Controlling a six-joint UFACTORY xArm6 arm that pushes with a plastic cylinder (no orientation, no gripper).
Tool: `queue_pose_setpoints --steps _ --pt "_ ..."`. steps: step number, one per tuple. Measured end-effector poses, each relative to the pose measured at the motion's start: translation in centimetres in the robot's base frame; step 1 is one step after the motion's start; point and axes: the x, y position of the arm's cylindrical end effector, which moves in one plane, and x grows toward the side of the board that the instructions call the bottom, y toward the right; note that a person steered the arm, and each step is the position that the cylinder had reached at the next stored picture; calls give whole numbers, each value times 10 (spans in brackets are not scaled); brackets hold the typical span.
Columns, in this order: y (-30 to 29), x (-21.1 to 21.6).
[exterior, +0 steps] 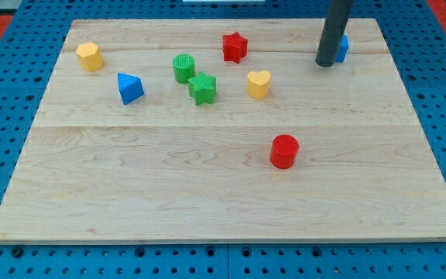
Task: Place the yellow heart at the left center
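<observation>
The yellow heart (259,84) lies on the wooden board (207,186), a little right of centre in the upper half. My tip (325,63) rests on the board near the view's top right, well to the right of and above the heart, not touching it. A blue block (342,48) sits just behind the rod, mostly hidden by it.
A green star (203,88) and a green cylinder (183,68) lie left of the heart. A red star (235,46) is above them. A blue triangular block (129,87) and a yellow hexagonal block (89,56) lie at the upper left. A red cylinder (284,151) stands right of centre.
</observation>
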Motion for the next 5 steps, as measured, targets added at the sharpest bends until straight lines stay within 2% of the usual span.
queue_pose_setpoints --steps 2,3,5 --pt "-86 37" --pt "-101 19" --pt "-127 23"
